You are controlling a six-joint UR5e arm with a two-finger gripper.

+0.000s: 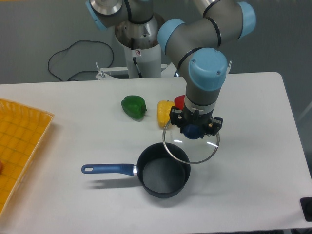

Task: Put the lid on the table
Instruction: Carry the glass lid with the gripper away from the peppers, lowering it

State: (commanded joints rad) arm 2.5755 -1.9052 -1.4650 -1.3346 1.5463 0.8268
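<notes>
The clear glass lid (195, 146) with a thin metal rim hangs level in the air, above and just right of the saucepan (163, 170). My gripper (196, 127) points straight down and is shut on the lid's blue knob (193, 131). The lid's left edge overlaps the pan's right rim in the view. The white table (253, 161) lies below it.
The dark saucepan has a blue handle (108, 169) pointing left. A green pepper (133, 107), a yellow pepper (165, 112) and a red item (179, 102) lie behind the gripper. A yellow gridded tray (19, 141) sits at the left edge.
</notes>
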